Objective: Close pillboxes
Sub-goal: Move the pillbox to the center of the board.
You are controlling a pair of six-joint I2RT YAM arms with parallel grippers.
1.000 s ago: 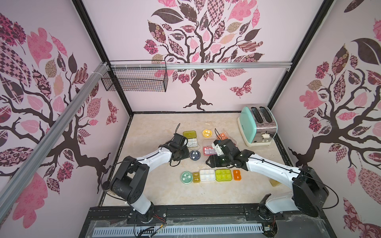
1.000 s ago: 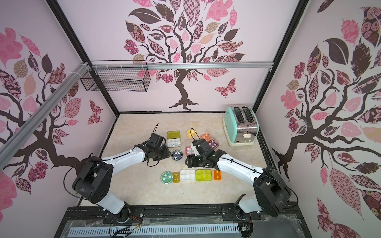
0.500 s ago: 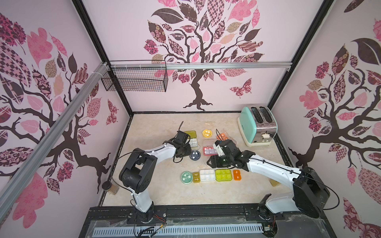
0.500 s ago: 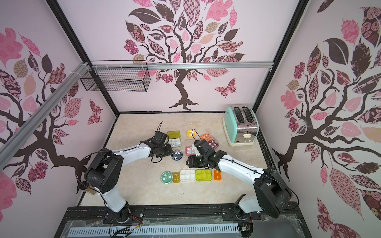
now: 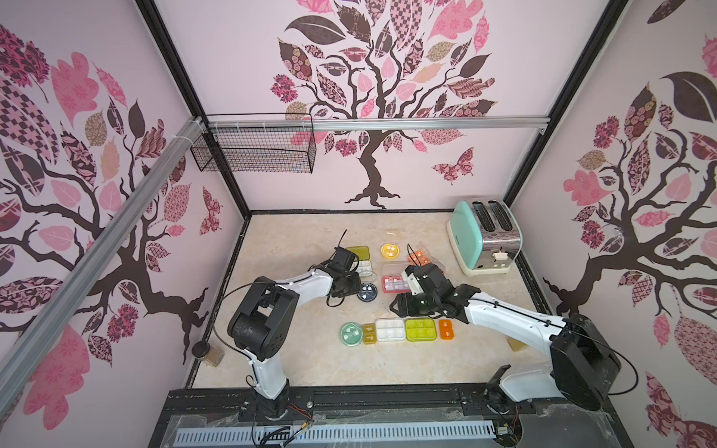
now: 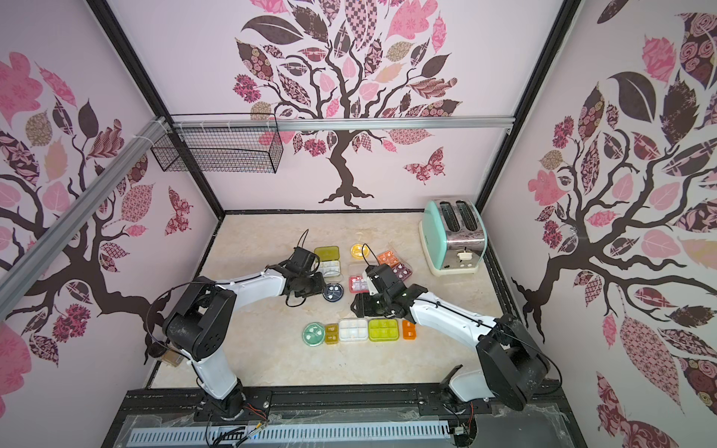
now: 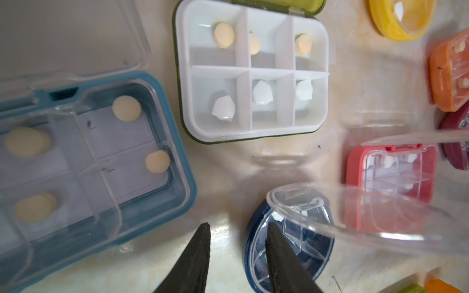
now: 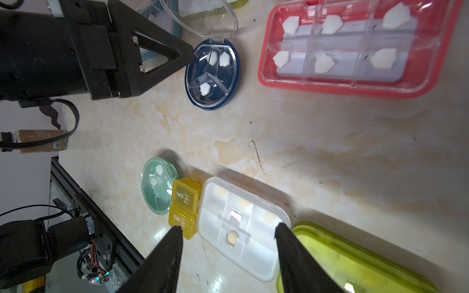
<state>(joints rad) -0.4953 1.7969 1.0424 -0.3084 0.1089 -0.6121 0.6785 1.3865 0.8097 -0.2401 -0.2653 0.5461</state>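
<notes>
Five closed pillboxes form a row on the table, each touching or just beside the next: green round case, amber case, white case, lime case, orange case. The right gripper hangs just behind this row. The left gripper meets the navy round case, whose clear lid appears raised. A toaster stands at the back right.

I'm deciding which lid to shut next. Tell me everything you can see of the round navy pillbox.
The round navy pillbox has a dark-blue plastic base and a clear divided insert holding three white pills. Its clear hinged lid stands open. It rests flat on the marble table, with the left gripper open at its rim.
</notes>
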